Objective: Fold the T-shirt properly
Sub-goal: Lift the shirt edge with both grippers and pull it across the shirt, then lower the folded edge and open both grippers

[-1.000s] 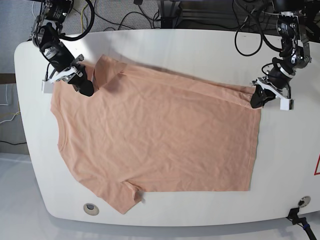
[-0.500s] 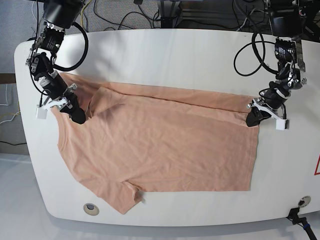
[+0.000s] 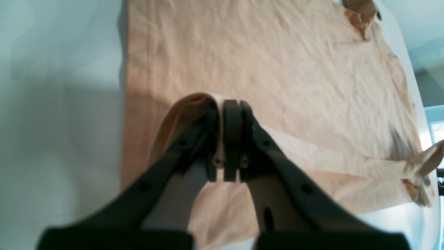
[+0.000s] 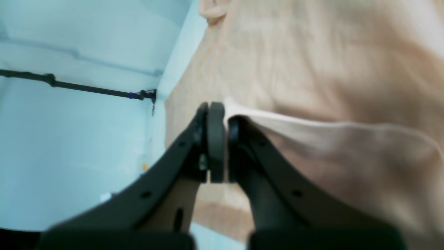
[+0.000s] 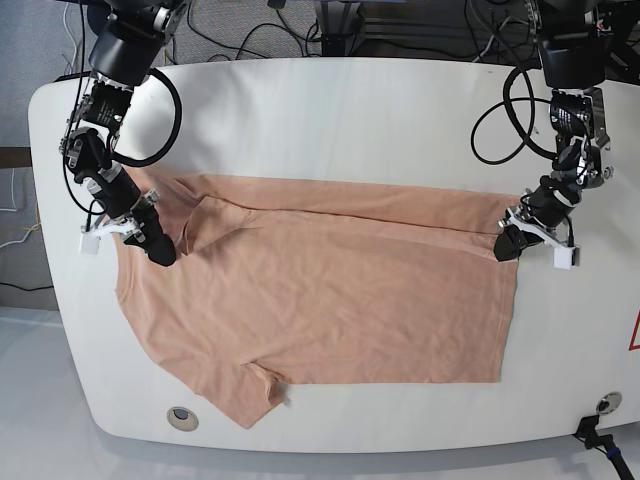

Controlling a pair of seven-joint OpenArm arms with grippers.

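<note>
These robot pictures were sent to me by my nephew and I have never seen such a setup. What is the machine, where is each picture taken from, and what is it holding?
It is a robot with two arms working over a white table. The base picture looks down on the whole scene from above. The other two come from small cameras mounted on each wrist, so the dark prongs filling them are the gripper's own fingers seen from behind.

On the table lies a wrinkled peach T-shirt. The left gripper, on the right of the overhead picture, is shut on the far hem corner. The right gripper, on the left, is shut on the far shoulder edge. Between them the shirt's far edge is doubled over the body as a long fold.
</note>
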